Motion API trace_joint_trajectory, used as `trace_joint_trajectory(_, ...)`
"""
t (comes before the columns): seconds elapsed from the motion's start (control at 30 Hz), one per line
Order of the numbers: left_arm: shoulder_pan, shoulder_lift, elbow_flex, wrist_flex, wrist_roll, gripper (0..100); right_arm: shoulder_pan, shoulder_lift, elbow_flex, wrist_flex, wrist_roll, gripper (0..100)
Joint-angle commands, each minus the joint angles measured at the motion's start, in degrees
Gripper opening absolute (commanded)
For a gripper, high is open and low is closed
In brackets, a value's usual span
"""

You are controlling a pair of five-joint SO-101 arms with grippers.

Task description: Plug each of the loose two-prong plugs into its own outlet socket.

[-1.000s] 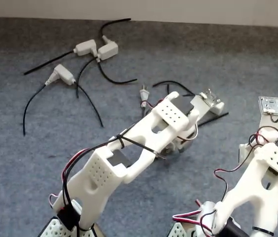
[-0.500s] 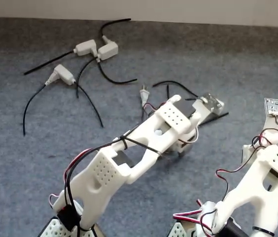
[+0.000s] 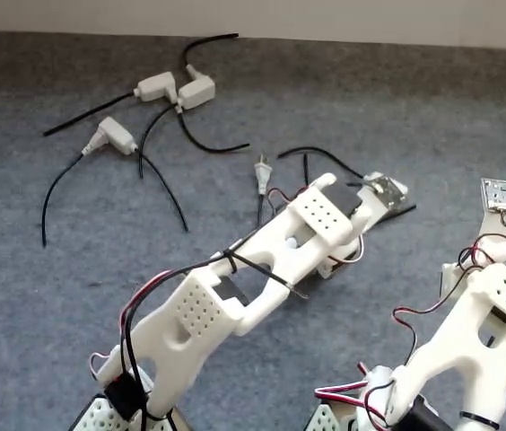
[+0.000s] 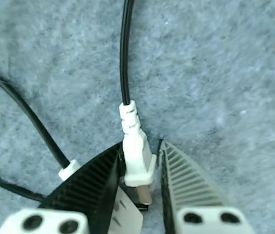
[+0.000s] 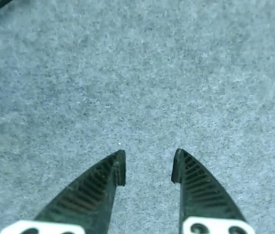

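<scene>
A white two-prong plug [image 4: 137, 151] lies on the grey carpet with its brass prongs toward the left wrist camera and its black cable [image 4: 125, 53] running away. My left gripper [image 4: 141, 145] is open and straddles it: one finger touches the plug, and a sliver of carpet shows before the other. A second loose plug [image 3: 260, 171] lies beside the left arm [image 3: 311, 229] in the high view. Three white outlet sockets [image 3: 156, 87] [image 3: 196, 90] [image 3: 115, 136] lie at the far left. My right gripper [image 5: 148, 168] is open over bare carpet.
Black cables trail from the sockets across the far left of the carpet [image 3: 65, 269]. Another black cable with a white end [image 4: 69, 170] passes under one left finger. The right arm [image 3: 477, 332] stands at the near right.
The left arm has barely moved, dropping slightly lower toward the carpet. The right arm shifted slightly and then held still.
</scene>
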Motion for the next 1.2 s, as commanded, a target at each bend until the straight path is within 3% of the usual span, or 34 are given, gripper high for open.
trace_joint_trajectory(0.0,0.9,0.7,-0.8,-1.4,-0.6,12,0.6,-1.4,-0.2,-1.1,0.7,16.3)
trace_joint_trajectory(0.2,1.5,0.7,-4.5,-0.8,4.6,12,0.6,-1.4,-0.2,-1.1,0.8,16.3)
trace_joint_trajectory(0.4,0.4,0.7,-5.6,-0.4,8.7,24,0.6,-1.4,-0.2,-1.1,0.9,16.3)
trace_joint_trajectory(1.17,0.6,3.5,-5.8,-0.4,10.0,7,0.6,-1.3,-0.1,-1.1,0.9,16.3)
